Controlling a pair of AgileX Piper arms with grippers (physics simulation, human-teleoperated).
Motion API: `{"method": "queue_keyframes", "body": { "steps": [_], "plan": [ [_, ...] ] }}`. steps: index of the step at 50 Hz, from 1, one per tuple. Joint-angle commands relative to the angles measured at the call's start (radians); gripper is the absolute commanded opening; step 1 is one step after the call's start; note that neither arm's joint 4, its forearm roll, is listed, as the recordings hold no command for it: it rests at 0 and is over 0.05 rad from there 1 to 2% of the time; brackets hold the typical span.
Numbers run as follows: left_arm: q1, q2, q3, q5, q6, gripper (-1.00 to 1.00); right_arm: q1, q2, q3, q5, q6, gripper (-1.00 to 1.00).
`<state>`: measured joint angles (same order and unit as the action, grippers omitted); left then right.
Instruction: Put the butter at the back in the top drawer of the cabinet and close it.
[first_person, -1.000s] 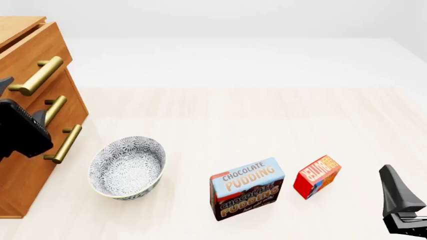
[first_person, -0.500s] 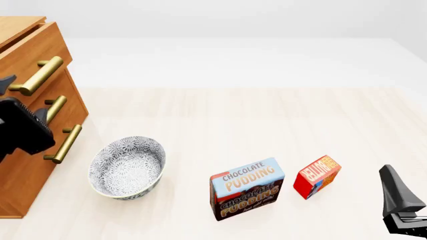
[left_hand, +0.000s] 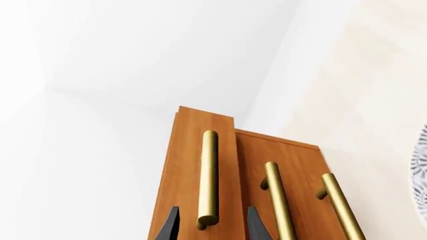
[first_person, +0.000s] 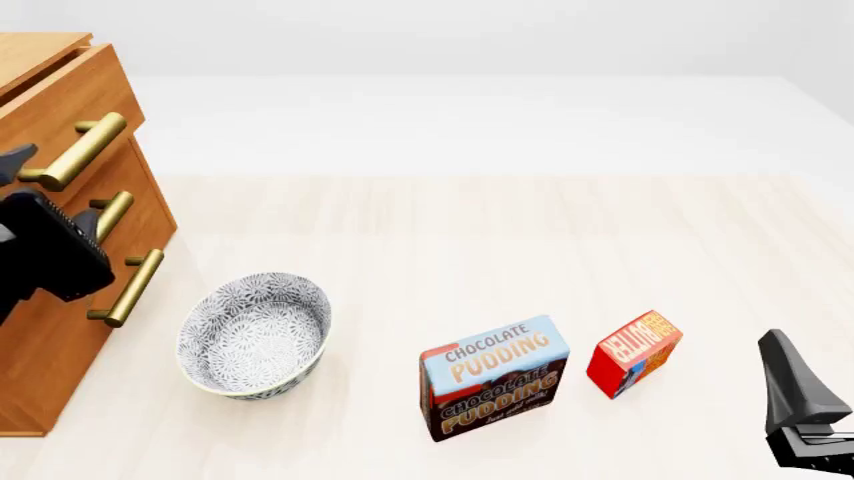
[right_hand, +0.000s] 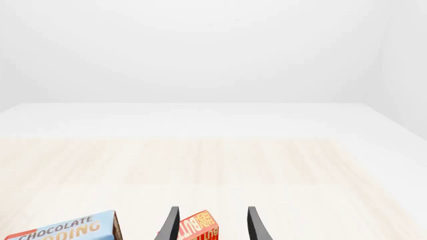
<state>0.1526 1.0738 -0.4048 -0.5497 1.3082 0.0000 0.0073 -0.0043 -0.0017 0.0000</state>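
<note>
Butter (first_person: 634, 353): small red carton. Cabinet (first_person: 60, 110): wood, brass bar handles. Both jaws spread wide, empty.

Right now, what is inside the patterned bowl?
The bowl shows only its own speckled inner wall in the front view; nothing sticks out above the rim. Its near rim hides the lowest part of the bottom, so something small and flat there cannot be excluded.

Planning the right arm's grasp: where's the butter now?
In the front view, the butter stands on the table's near right, just right of the pudding box, ahead of the right gripper.
</note>
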Motion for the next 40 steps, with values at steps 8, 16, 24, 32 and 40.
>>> {"method": "queue_keyframes", "body": {
  "steps": [8,16,24,32,40],
  "plan": [
    [0.002,0.032,-0.013,-0.016,0.006,1.0,0.0,0.0,0.0,0.0,0.0,1.0],
    [-0.001,0.03,-0.017,-0.016,0.003,1.0,0.0,0.0,0.0,0.0,0.0,1.0],
    [-0.002,0.013,-0.021,0.0,-0.001,-1.0,0.0,0.0,0.0,0.0,0.0,1.0],
    [-0.002,0.017,-0.015,-0.009,0.003,-1.0,0.0,0.0,0.0,0.0,0.0,1.0],
    [0.006,0.014,-0.014,-0.006,0.005,-1.0,0.0,0.0,0.0,0.0,0.0,1.0]
  ]
}}
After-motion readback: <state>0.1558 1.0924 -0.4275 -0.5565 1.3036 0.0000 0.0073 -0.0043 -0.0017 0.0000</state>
